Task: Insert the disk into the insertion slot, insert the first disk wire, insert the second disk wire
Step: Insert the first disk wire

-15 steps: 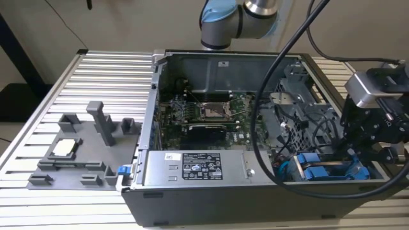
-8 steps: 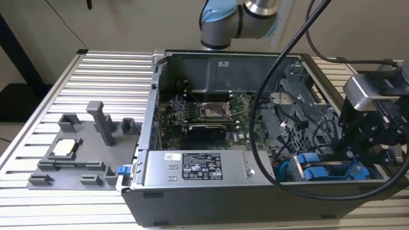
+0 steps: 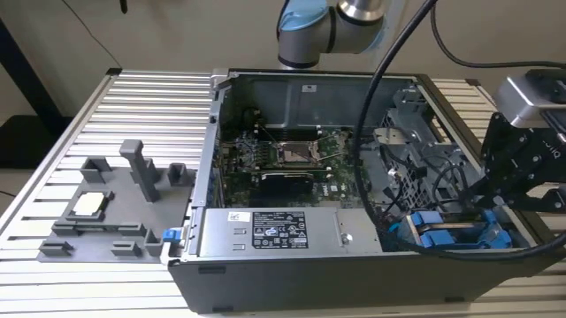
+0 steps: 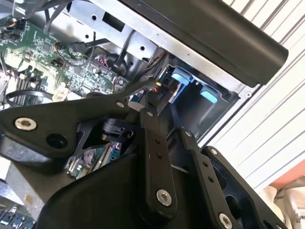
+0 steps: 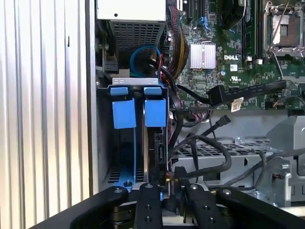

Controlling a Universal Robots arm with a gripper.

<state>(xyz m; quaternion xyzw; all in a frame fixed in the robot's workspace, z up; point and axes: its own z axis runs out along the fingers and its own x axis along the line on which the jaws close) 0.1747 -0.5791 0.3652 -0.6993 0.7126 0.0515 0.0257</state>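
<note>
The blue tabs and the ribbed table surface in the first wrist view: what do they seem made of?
The blue tabs look like moulded plastic: uniform bright colour, matte, soft edges. The table surface looks like bare aluminium, probably extruded: pale sheen, straight parallel grooves.

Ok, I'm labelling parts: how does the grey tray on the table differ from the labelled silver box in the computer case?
The grey tray lies outside on the slatted table; the silver box sits inside the computer case. The tray is matte, with upright posts; the box is shiny, flat-faced, with a dark label. Both are greyish and roughly rectangular.
</note>
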